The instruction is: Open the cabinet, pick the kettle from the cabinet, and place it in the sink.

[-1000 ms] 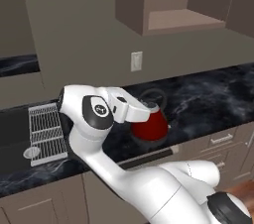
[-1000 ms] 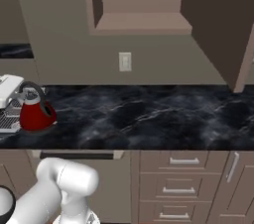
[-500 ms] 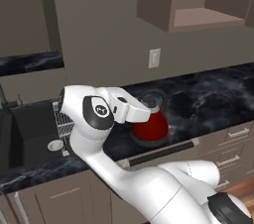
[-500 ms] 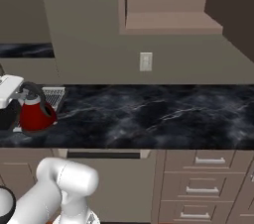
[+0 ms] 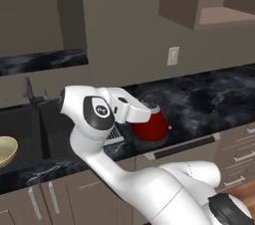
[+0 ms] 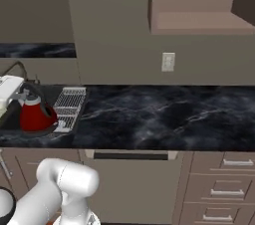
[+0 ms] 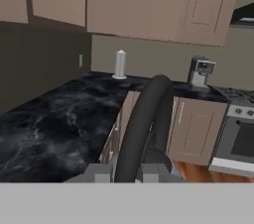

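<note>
Just above the counter's front edge point(image 6: 149, 144), the hand point(image 7: 130, 171) grips the kettle point(image 5: 149, 125).

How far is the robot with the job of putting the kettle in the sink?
Done: the kettle is out of the cabinet, which stands open. In hand: the fingers are shut on its black handle, holding it above the counter beside the wire rack. Left: carry it over the sink and set it down.

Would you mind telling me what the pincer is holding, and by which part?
The pincer holds the red kettle by its black arched loop handle, above the counter.
</note>
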Available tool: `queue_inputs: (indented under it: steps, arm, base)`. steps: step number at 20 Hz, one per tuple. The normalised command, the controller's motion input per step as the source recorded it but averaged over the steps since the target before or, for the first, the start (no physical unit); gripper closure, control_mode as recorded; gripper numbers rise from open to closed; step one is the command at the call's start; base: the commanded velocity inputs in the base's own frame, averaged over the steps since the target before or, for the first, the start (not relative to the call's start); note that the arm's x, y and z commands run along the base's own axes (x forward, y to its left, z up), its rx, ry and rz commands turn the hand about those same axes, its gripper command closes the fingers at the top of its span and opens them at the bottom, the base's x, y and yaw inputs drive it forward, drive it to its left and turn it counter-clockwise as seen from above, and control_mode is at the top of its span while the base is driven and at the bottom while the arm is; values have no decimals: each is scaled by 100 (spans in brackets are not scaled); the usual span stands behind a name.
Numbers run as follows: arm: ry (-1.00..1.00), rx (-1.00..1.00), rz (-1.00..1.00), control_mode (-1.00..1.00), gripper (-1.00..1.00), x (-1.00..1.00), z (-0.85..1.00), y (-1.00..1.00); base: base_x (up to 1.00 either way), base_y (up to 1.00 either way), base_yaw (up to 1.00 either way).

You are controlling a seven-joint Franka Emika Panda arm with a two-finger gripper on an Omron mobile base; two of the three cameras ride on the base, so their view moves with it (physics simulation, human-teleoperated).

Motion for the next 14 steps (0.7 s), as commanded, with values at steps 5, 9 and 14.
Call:
queue_inputs:
  steps: [5,9,14]
  arm:
    - [0,0,0,100,100,0,0,0]
    - [0,0,0,100,100,0,0,0]
    - [0,0,0,100,100,0,0,0]
  base:
    - [-29,49,11]
    - [-27,51,12]
    - [-25,46,11]
